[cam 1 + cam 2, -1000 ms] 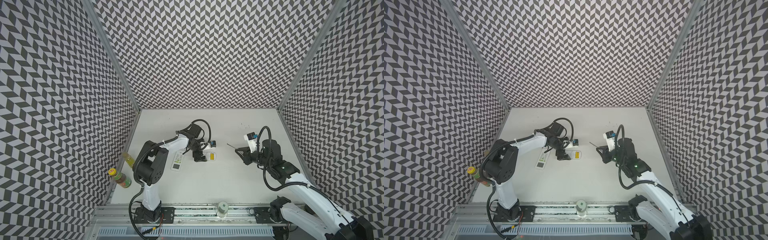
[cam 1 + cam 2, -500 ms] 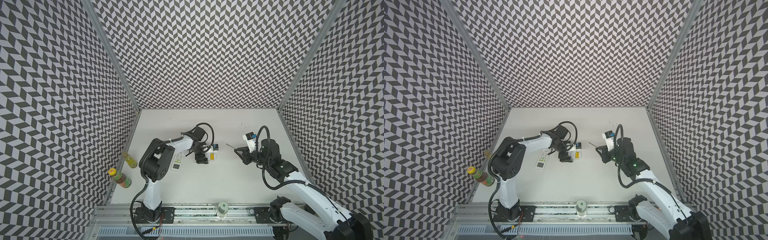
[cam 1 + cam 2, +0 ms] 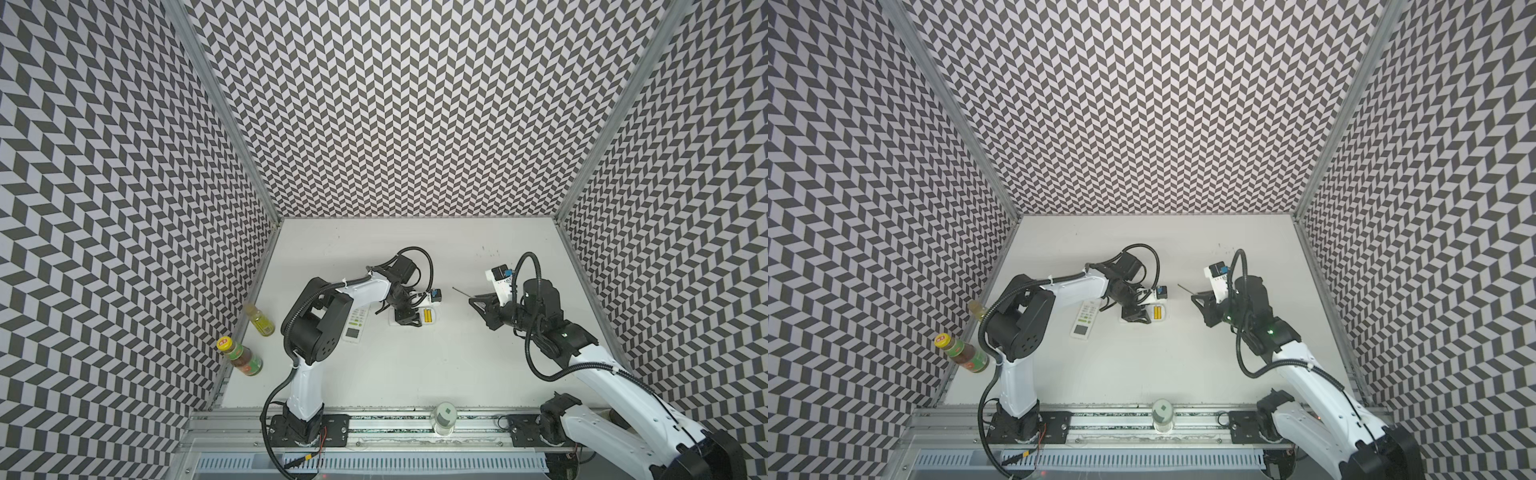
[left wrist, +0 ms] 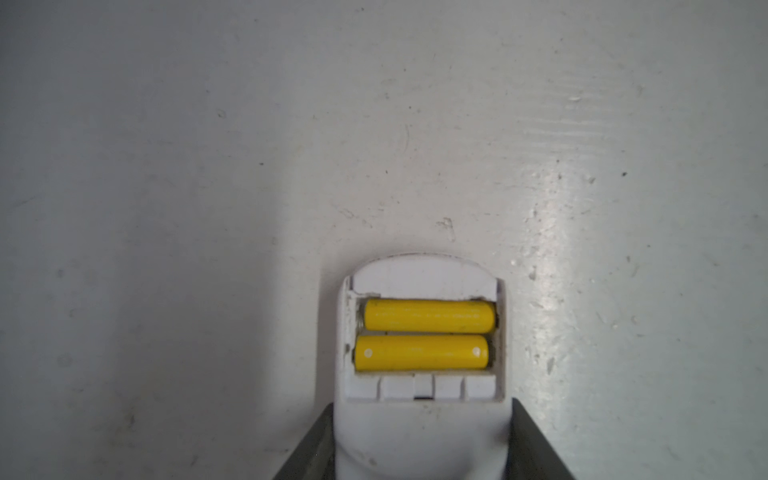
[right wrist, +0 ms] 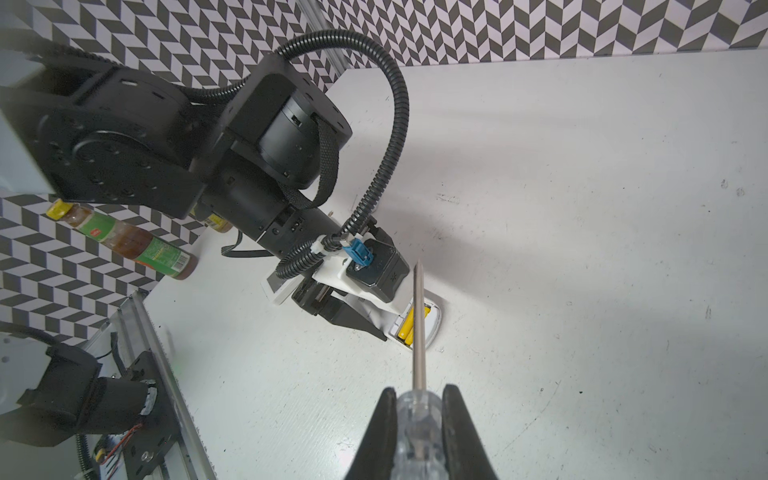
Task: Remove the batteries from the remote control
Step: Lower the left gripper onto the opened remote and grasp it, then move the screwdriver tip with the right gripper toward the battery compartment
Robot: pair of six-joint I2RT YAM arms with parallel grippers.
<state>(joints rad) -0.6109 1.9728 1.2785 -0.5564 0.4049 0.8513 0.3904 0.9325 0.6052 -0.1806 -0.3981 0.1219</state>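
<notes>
A white remote control [image 4: 422, 436] lies on the table with its back up and its battery bay uncovered. Two yellow batteries [image 4: 428, 318] [image 4: 419, 352] sit side by side in the bay, and they also show in both top views [image 3: 427, 316] [image 3: 1157, 312]. My left gripper [image 4: 422, 403] straddles the remote's body just behind the bay, a finger against each side. My right gripper [image 5: 419, 392] hangs to the right above the table, shut on the clear handle of a screwdriver [image 5: 417, 428]. The screwdriver's shaft [image 5: 419, 316] points toward the bay.
A second white remote [image 3: 356, 326], buttons up, lies under the left arm. Against the left wall are a brown sauce bottle [image 3: 243, 357] and a yellow bottle [image 3: 258, 320]. A small jar [image 3: 444, 417] stands on the front rail. Patterned walls close in three sides.
The left arm's elbow has swung right, and its jaws have narrowed onto the remote's sides. The right arm and the screwdriver have stayed where they were.
</notes>
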